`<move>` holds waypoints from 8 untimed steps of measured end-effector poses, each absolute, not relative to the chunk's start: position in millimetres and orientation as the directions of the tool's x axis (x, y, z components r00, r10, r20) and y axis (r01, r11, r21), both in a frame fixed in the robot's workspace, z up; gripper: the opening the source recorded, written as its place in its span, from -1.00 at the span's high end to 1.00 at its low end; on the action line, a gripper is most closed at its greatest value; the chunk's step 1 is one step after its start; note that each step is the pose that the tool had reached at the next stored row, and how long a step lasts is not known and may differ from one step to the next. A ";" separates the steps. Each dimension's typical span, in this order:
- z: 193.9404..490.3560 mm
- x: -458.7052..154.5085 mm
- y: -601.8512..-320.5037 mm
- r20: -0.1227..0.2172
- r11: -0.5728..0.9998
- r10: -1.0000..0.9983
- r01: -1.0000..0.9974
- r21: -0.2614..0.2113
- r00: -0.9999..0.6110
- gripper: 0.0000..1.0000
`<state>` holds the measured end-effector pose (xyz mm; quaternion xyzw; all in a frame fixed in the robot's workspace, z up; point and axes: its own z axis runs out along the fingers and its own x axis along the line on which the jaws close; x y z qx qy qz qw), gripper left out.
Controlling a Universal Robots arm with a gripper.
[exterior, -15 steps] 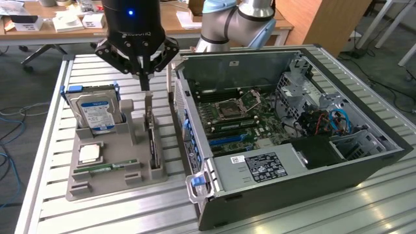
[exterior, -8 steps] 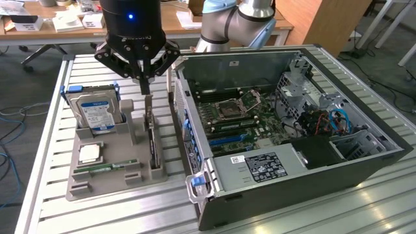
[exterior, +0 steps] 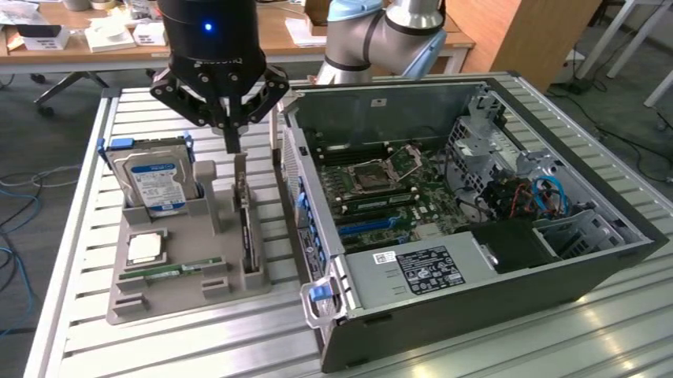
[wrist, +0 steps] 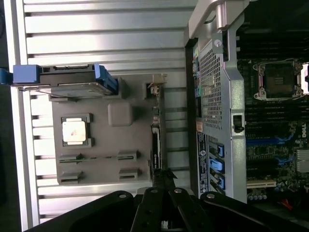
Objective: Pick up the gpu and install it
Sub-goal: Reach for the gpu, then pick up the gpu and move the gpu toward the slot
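Pick-up step: we are logging the hand [exterior: 232,146], pressed together, just above the gpu [exterior: 247,228]; freeing it is needing a straight lift.

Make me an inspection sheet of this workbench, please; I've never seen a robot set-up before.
Surface: slatted metal table carrying a grey parts holder and an open computer case.
Job's things: gpu standing on edge in the holder, not yet in the case.
Clutter: hard drive, processor chip, memory stick in the holder.
Gripper: shut, at the gpu's top edge; grip unconfirmed.
Cables: blue cables inside the case; loose cables on the floor.
Surroundings: desk with boxes.
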<state>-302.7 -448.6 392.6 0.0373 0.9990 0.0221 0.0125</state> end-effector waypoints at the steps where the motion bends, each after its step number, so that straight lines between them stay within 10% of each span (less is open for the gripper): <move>1: 392.6 -302.7 -448.6 -0.023 0.996 0.075 0.074 0.045 -0.997 0.79; 8: 392.6 -302.9 -448.6 -0.023 0.996 0.075 0.074 0.045 -0.997 0.79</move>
